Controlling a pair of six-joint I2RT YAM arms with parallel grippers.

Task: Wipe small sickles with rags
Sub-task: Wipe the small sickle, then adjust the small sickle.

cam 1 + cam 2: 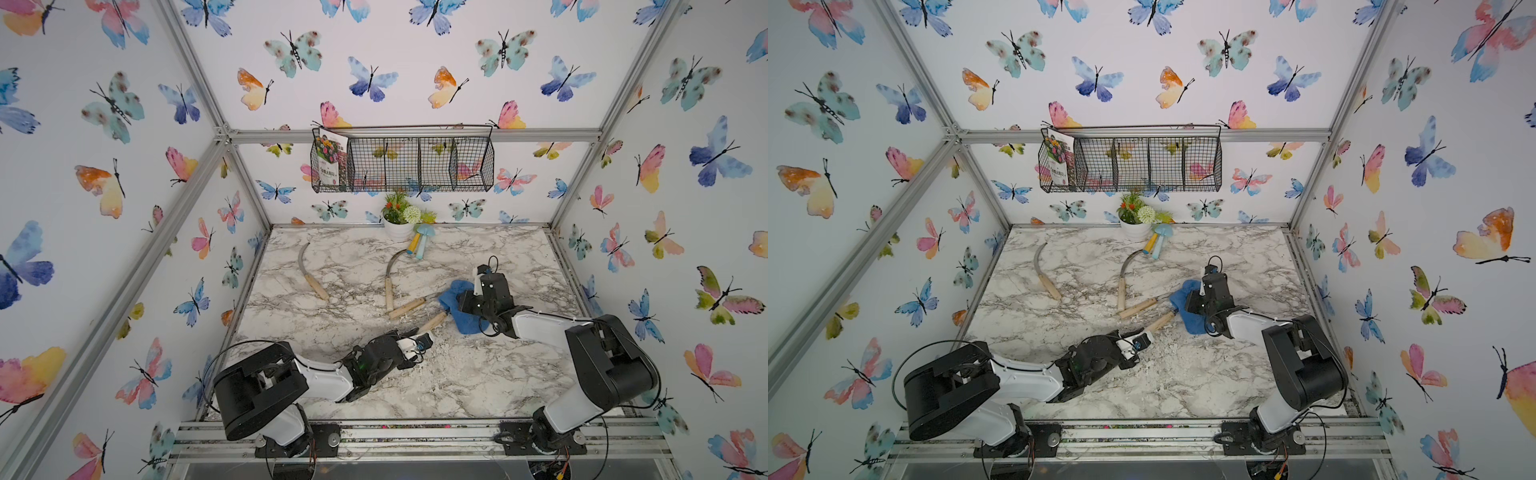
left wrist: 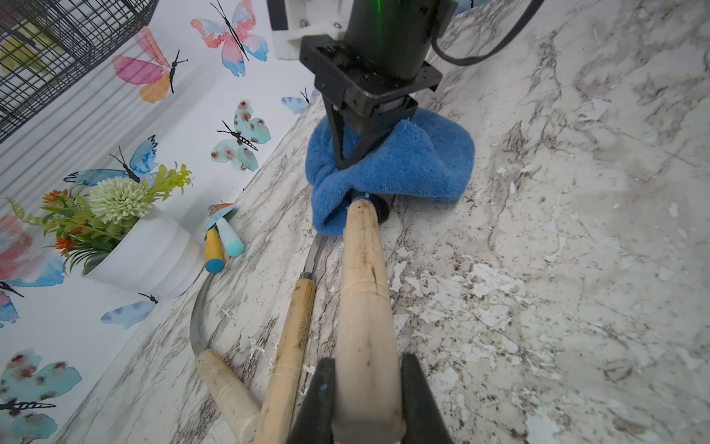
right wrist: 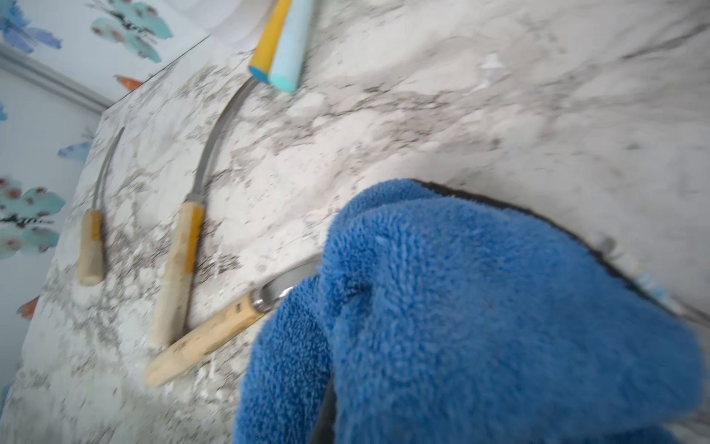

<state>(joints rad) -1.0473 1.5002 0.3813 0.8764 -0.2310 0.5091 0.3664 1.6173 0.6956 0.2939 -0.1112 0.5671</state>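
My left gripper [image 2: 369, 365] clamps the sickle [image 2: 363, 276] by its handle, long axis pointing straight from it into the rag [image 2: 415, 165] my right gripper [image 2: 347, 161] pinches.

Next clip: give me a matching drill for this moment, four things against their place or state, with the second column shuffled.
Things:
1. left gripper
2. right gripper
3. far-left sickle
4. white flowerpot

States:
a. upright, at the back
b. shut on the blue rag
c. lying free, touched by neither arm
d. shut on the nearest sickle, by its handle

Pairs: 1-d, 2-b, 3-c, 4-a
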